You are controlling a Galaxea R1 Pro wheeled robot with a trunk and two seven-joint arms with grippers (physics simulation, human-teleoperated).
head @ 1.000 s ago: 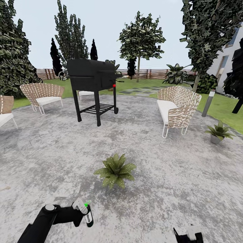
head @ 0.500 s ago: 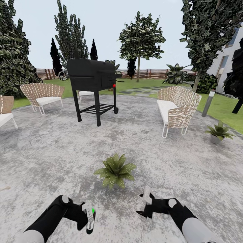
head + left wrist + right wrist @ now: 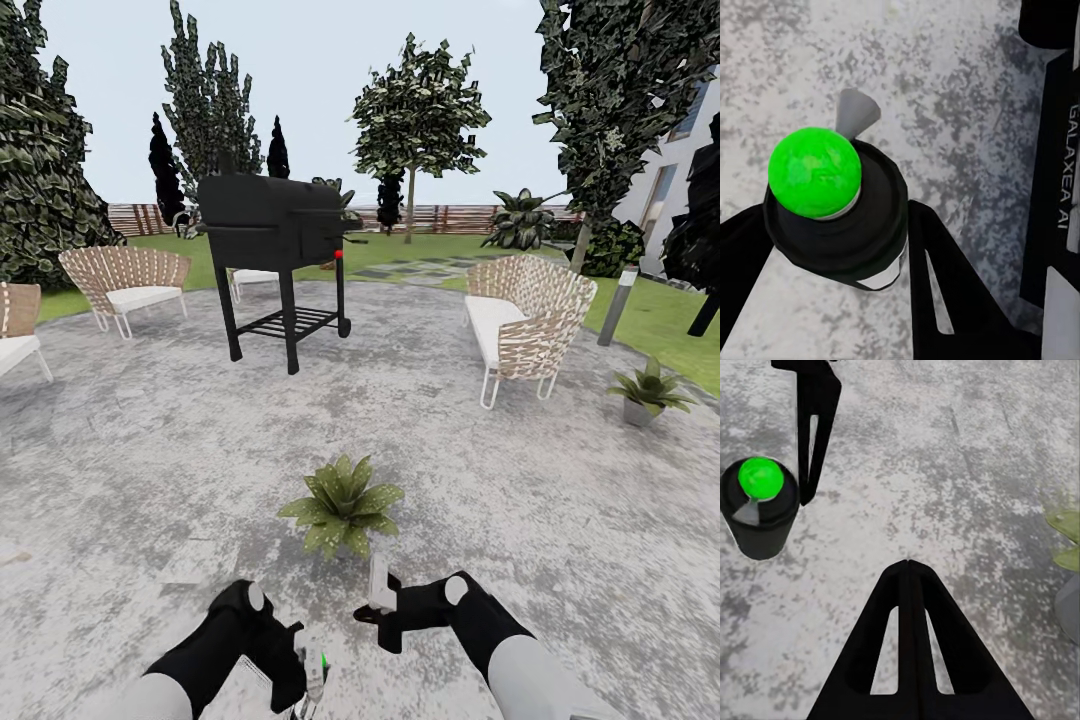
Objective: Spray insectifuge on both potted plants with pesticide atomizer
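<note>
- Patio point(image 3: 150, 450) of grey mottled paving is carrying everything in the head view, with lawn point(image 3: 655, 320) and a slatted fence point(image 3: 440, 215) lying beyond it.
- The left end effector point(image 3: 300, 680) is gripping the pesticide atomizer point(image 3: 315, 675), low in the head view; in the left wrist view its dark fingers point(image 3: 945, 292) are pressing both sides of the atomizer's black cap with the green spot.
- The right end effector point(image 3: 378, 610) is hovering just beside it, holding nothing, its fingers point(image 3: 907, 637) lying closed together.
- One potted plant point(image 3: 343, 505) is sitting near both arms on the paving; the other potted plant point(image 3: 650, 392) is standing well apart at the patio's right edge.
- A black grill point(image 3: 275, 250) and wicker chairs point(image 3: 525, 320) are standing farther back.
</note>
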